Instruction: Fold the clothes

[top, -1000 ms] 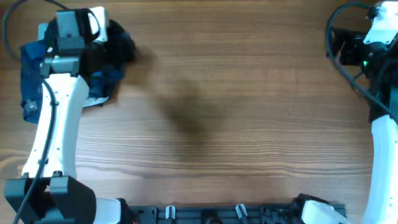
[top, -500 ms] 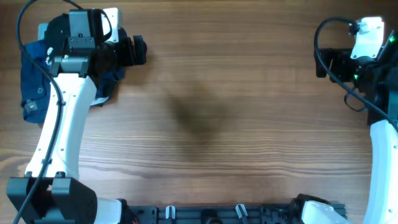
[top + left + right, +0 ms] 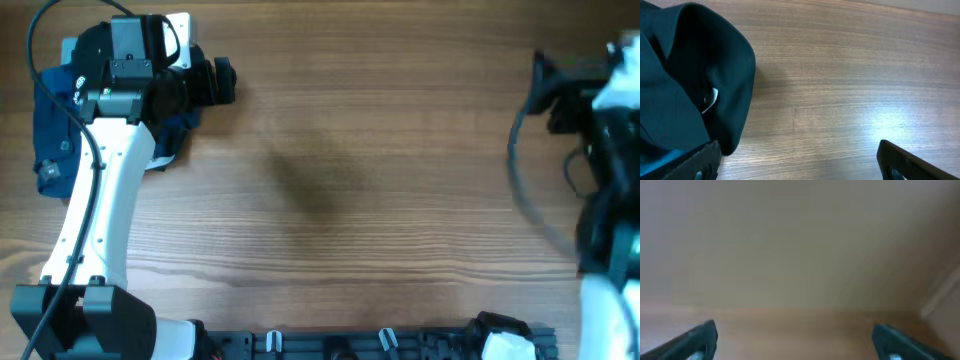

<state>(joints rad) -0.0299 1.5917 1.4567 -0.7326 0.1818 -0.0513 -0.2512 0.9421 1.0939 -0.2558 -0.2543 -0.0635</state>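
Because the left gripper (image 3: pixel 222 80), fingers wide apart and empty, sits just right of the clothes (image 3: pixel 52 125), it is nearer than the right gripper (image 3: pixel 797 340), likewise spread and empty.

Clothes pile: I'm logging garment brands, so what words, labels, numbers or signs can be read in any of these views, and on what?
No text can be read in any view.
The dark blue clothes show a small white patch in the left wrist view, with no lettering visible on it.
The table bears no markings.
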